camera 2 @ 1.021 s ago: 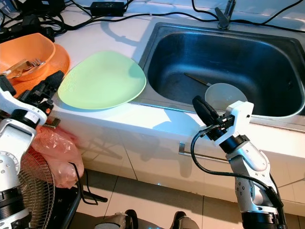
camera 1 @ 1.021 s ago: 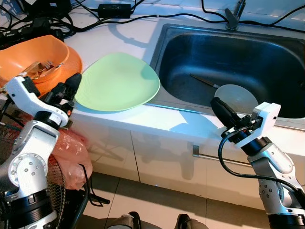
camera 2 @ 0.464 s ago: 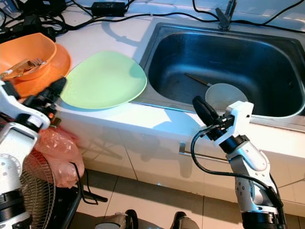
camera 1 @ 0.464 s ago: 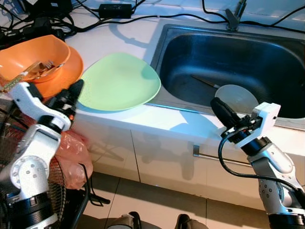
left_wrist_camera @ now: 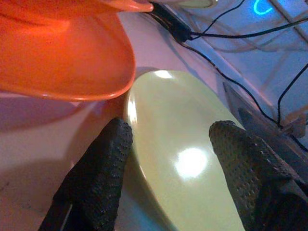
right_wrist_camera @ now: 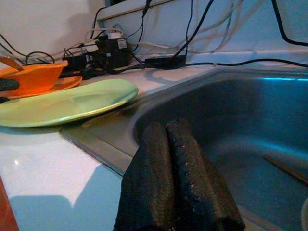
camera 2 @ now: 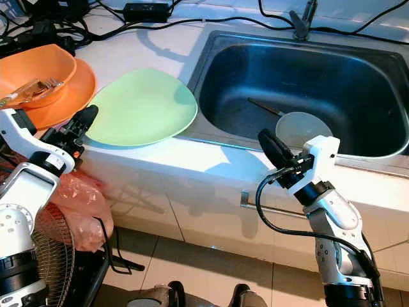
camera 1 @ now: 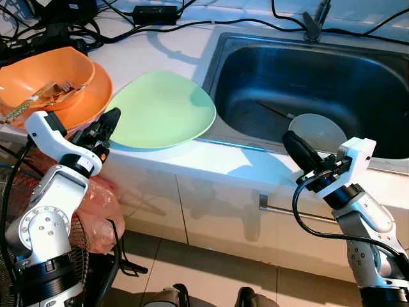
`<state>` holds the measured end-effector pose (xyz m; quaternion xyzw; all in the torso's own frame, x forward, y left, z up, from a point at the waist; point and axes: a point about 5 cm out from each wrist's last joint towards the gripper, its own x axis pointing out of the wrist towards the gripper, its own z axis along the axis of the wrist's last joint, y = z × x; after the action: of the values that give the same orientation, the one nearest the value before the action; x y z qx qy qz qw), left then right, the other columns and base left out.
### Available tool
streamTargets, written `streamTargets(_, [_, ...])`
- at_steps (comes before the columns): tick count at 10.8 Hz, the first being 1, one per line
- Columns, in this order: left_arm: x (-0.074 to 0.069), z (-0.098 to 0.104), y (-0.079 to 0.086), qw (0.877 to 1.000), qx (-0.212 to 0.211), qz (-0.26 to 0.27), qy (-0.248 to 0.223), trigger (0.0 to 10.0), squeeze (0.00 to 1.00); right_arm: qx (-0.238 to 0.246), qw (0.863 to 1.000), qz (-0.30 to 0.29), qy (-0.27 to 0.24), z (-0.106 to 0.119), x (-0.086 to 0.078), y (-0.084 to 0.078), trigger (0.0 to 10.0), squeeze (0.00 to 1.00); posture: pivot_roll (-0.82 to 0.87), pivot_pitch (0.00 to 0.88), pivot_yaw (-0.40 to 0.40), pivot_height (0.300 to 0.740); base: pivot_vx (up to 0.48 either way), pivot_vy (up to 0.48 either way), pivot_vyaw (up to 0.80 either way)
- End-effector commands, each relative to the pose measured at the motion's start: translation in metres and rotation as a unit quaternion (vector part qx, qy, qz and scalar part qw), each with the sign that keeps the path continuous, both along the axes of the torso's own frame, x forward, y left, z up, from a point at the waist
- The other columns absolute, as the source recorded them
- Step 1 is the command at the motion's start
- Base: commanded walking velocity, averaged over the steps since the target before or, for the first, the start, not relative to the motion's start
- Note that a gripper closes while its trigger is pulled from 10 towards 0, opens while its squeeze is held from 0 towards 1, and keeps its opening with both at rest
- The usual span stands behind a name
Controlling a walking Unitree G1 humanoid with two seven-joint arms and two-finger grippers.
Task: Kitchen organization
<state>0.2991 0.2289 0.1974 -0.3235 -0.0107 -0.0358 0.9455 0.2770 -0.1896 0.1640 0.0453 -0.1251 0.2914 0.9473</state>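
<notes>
A light green plate lies on the white counter, its right edge overhanging the steel sink. My left gripper is open at the plate's near left rim, its two fingers spread on either side of the rim in the left wrist view, where the green plate runs between them. My right gripper is shut with nothing in it, held above the counter's front edge by the sink's near rim; its fingers press together in the right wrist view.
An orange bowl holding cutlery sits in an orange plate left of the green one. A pale bowl and a thin utensil lie in the sink. Cables and a power brick run along the back. A fan and pink bag stand below left.
My left gripper has moved down a little, closing in on the green plate's near left rim. The right arm has not moved.
</notes>
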Motion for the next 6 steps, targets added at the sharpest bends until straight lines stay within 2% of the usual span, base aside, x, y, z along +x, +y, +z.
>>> streamTargets(1, [0.001, -0.004, -0.001, 1.000, -0.001, 0.000, 0.018, 10.0, 0.00, -0.003, 0.998, 0.008, 0.070, -0.028, -0.003, 0.005, 10.0, 0.00, 0.06, 0.196, 0.078, 0.740, 0.000, 0.000, 0.00])
streamTargets(3, [0.002, -0.005, -0.005, 1.000, 0.000, -0.004, 0.030, 10.0, 0.00, -0.003, 0.997, 0.008, 0.071, -0.028, -0.003, 0.005, 10.0, 0.00, 0.07, 0.199, 0.075, 0.740, 0.000, 0.000, 0.00])
streamTargets(6, [0.009, -0.002, -0.022, 0.999, -0.005, -0.031, 0.035, 10.0, 0.00, -0.002, 0.997, 0.009, 0.071, -0.028, -0.003, 0.007, 10.0, 0.00, 0.06, 0.202, 0.078, 0.740, 0.000, 0.000, 0.00])
